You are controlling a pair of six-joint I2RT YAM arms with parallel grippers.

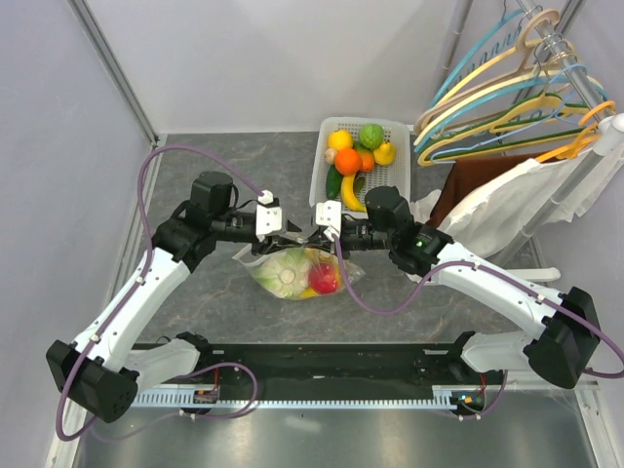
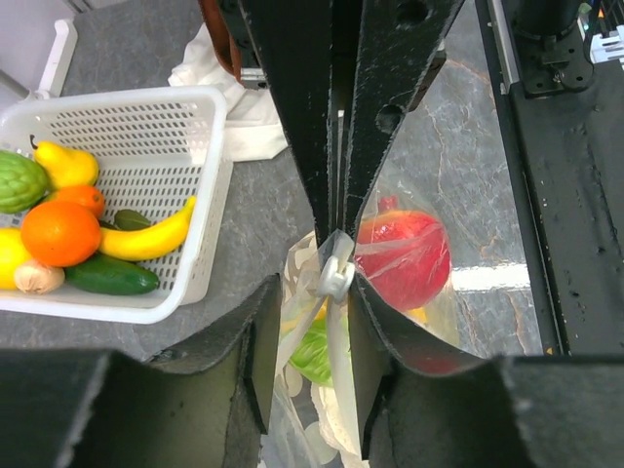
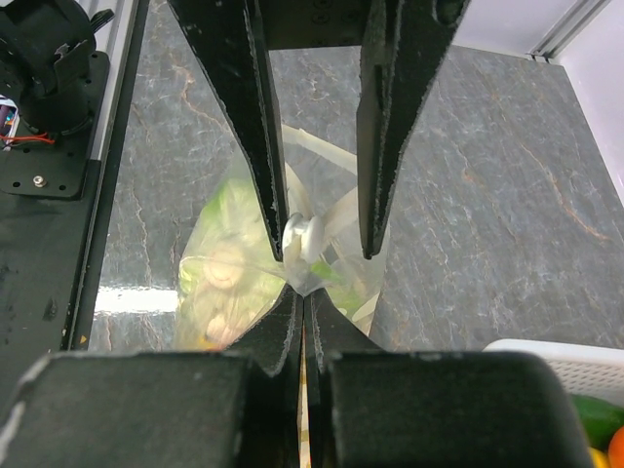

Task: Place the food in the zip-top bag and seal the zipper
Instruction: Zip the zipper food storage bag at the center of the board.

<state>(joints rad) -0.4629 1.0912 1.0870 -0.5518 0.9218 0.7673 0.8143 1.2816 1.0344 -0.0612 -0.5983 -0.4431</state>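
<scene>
Left gripper point(image 2: 314, 285): jaws released, standing either side of the slider point(image 2: 334, 278). One side touches it and there's a gap on the other, so no clamp on it.
Right gripper point(image 3: 304, 307): jaws clenched on the zipper point(image 2: 337, 351), pinching the strip right next to the slider.
Bag point(image 1: 292, 278): is in the air between the two arms, hanging down from the pinched top edge.
Food in bag: red fruit point(image 2: 405, 258) and a green piece point(image 2: 317, 356). There's something yellow under them that I can't identify.
Food not bagged: orange point(image 2: 60, 232), banana point(image 2: 151, 239), cucumber point(image 2: 109, 276) and a few more are in the basket point(image 2: 146, 97), well apart from the bag at the back of the tabletop.
Key geometry: the zipper's long axis runs along the line joining the two grippers, roughly left-right seen from above. The slider sits at the right gripper's end of it, already inside the left jaws.
Nearer arm: the left has the slider. The right only anchors the strip.
Step, my read: this is sealing, not loading.
Next move, my read: the left jaws clench on the slider and draw it along the strip toward the robot's left, with the right holding tension.
Risk: if the slider tilts, the jaws slip off it. If the right lets the strip go slack, the slider drags the bag instead of closing it.
Unknown: how much of the mouth is closed already, as the film hides it.
</scene>
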